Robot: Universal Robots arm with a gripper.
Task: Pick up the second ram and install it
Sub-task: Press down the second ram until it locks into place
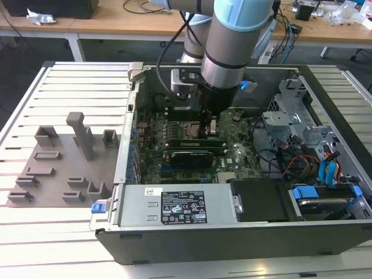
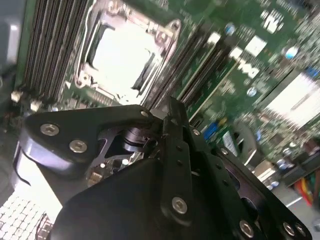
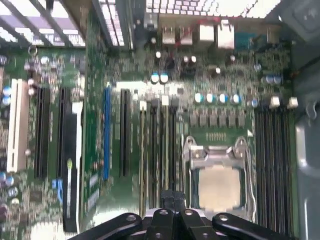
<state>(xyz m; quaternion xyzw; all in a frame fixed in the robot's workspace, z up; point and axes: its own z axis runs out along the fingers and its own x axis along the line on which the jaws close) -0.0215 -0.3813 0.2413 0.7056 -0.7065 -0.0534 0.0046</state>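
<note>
In the exterior view my gripper (image 1: 213, 132) reaches down inside the open computer case, just to the exterior view's right of the CPU socket (image 1: 186, 129). The second ram (image 1: 189, 140), a thin green stick, lies low along the memory slots beside the socket. My fingertips stand beside its middle. Whether they touch it is hidden. In the first wrist view the gripper (image 3: 173, 200) is shut, with its fingers pressed together above the memory slots (image 3: 162, 150). In the second wrist view the gripper (image 2: 172, 112) hangs beside the socket (image 2: 122, 55).
A wider black card (image 1: 189, 157) sits in front of the ram. The power supply (image 1: 174, 206) lies along the case's front. The drive cage (image 1: 290, 122) and cables (image 1: 325, 168) crowd the exterior view's right. A grey fixture (image 1: 58, 163) rests on the slatted table outside the case.
</note>
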